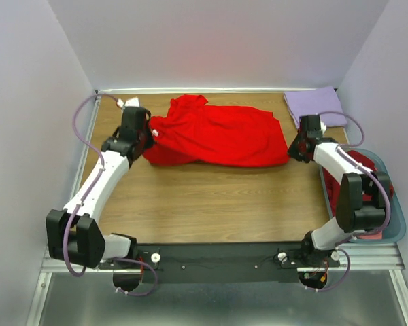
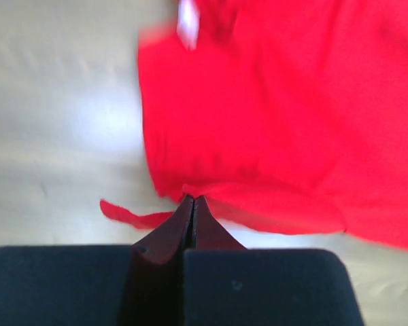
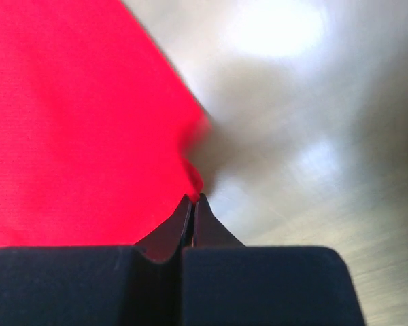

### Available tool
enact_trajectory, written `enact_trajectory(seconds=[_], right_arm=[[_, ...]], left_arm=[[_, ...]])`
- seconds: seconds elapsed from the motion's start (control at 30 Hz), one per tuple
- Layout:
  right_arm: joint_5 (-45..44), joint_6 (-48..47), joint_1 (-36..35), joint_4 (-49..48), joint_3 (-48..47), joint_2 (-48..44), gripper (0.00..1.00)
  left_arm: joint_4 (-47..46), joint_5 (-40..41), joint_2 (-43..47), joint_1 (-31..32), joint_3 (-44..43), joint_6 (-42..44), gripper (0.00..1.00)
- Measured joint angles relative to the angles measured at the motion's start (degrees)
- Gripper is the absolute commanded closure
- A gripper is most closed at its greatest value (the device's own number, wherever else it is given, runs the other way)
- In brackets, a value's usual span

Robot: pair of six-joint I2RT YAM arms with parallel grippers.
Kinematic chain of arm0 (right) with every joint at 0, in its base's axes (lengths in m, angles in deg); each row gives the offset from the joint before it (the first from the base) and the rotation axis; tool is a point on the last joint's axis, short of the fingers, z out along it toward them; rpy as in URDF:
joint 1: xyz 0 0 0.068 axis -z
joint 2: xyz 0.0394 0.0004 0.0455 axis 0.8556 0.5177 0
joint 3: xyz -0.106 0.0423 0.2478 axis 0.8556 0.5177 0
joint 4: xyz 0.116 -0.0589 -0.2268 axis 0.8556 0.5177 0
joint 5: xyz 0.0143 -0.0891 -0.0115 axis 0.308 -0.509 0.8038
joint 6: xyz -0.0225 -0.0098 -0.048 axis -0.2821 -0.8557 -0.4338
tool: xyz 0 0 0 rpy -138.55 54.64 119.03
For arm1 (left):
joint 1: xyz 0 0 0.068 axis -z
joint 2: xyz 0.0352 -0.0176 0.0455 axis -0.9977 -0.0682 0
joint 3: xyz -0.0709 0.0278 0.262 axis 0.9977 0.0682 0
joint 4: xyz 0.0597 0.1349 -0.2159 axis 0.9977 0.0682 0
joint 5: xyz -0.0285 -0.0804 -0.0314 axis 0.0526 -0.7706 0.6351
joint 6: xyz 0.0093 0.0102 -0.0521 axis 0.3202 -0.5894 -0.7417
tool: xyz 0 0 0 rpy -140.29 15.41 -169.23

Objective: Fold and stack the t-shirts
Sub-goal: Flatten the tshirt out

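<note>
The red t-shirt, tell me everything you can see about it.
The red t-shirt is bright, soft cloth, rumpled and spread crosswise on the far half of the wooden table. The left gripper is shut on its left end, the right gripper on its right edge. A white label shows in the left wrist view.

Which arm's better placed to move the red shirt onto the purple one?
Right, probably. The purple shirt lies far right, just beyond the right end effector; the left end effector holds the red shirt at its opposite end.

Top view looks down from behind; both close wrist views apparently share the red t-shirt (image 1: 221, 139).
</note>
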Motion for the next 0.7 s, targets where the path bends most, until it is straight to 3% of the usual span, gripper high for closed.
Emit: enact_trajectory(seconds=[0.23,0.37,0.47,0.7], right_arm=[[2.56,-0.17,0.0,3.45,-23.23,-1.36,1.0],[4.48,-1.57,-0.04,3.39,-32.87,-7.39,0.99],[5.46,-3.26,-0.07,3.43,-36.39,-12.83,1.0],[9.05,-8.39,-0.42,3.39,-39.12,-27.69,1.0]], left_arm=[[4.92,5.38,-8.22,-4.11,-33.14,2.45,1.0],[5.38,11.15,-7.19,-4.72,-49.4,4.33,1.0],[4.02,14.25,-2.67,-4.72,-53.57,6.38,1.0],[0.81,16.87,14.1,-4.68,-53.92,11.65,1.0]])
